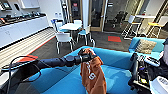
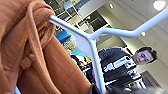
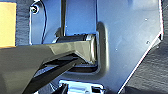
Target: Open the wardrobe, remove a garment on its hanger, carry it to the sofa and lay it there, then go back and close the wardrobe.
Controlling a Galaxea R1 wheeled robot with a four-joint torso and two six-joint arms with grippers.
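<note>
One arm, our left gripper [image 1: 87, 58], is seemingly clamping the hanger [image 2: 92, 47], dangling the garment [image 1: 92, 72] over the sofa [image 1: 115, 60]; we are lowering next toward six o'clock.

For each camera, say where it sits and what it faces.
Head view: high on the robot, looking down at the sofa; the left arm holds up the garment.
Left wrist view: looks up past the hanger at a person.
Right wrist view: faces the robot's own dark plate.
Head and left wrist views share the garment.
</note>
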